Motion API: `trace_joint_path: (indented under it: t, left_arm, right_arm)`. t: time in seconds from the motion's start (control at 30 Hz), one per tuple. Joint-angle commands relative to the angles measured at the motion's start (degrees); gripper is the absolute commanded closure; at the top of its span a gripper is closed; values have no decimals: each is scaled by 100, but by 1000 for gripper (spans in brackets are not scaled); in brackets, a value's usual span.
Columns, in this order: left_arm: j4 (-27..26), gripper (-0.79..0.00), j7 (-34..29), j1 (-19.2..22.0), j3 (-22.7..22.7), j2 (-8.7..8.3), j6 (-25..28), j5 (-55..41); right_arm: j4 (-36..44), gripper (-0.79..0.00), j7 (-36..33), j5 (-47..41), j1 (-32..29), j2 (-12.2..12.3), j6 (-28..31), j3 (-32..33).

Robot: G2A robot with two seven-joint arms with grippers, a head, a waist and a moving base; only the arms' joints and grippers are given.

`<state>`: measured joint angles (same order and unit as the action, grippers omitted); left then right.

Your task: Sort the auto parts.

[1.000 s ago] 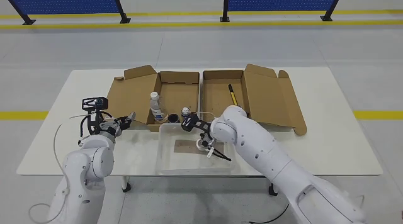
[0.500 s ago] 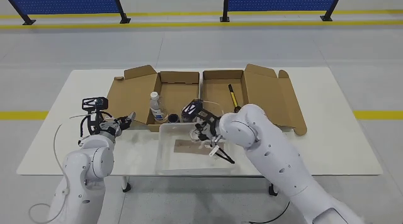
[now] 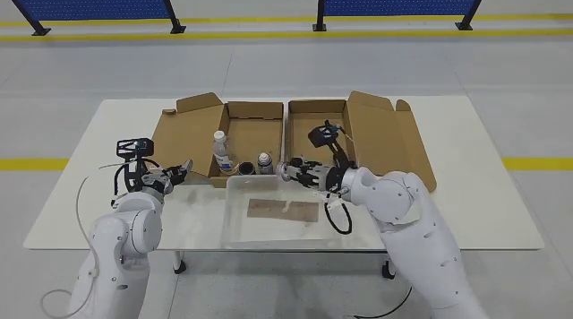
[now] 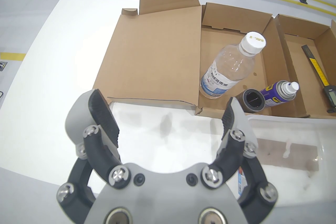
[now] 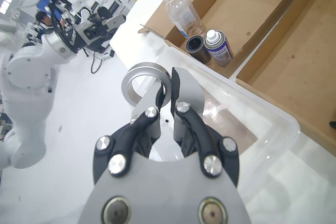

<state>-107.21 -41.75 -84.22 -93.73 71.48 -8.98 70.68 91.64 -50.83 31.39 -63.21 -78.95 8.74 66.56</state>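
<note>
My right gripper (image 5: 168, 88) is shut on a silver metal ring (image 5: 143, 86), pinching its rim. In the top view this gripper (image 3: 291, 173) hangs over the back edge of the clear plastic bin (image 3: 235, 220), just in front of the two open cardboard boxes. The left box (image 3: 255, 113) holds a water bottle (image 4: 231, 67), a dark cylinder (image 4: 252, 101) and a purple spray can (image 4: 278, 93). A yellow-and-black caliper (image 4: 319, 68) lies in the right box (image 3: 309, 108). My left gripper (image 4: 168, 114) is open with nothing in it, left of the bin (image 4: 288, 130).
The boxes' lids lie folded open: one flap (image 3: 183, 140) to the left, one flap (image 3: 389, 140) to the right. A brown sheet (image 3: 282, 210) lies on the bin's floor. Bare white table (image 3: 474, 185) stretches to the right.
The right arm rose out of the bin with the ring and swung back toward the boxes. The left arm stayed where it was.
</note>
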Motion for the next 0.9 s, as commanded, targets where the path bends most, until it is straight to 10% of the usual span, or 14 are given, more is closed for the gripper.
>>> trace_joint_path:
  t: [0.0, 0.43, 0.87]
  left_arm:
    - [0, -785, 0, 0, 0, 0, 0, 0]
    - [0, -785, 0, 0, 0, 0, 0, 0]
    - [0, -785, 0, 0, 0, 0, 0, 0]
  right_arm:
    - [2, 0, 31, -19, -29, 13, -8, 17]
    - [132, 0, 540, 1489, 367, 130, -784, 267]
    - [-2313, 0, 539, 2654, 1879, 34, -1076, -239]
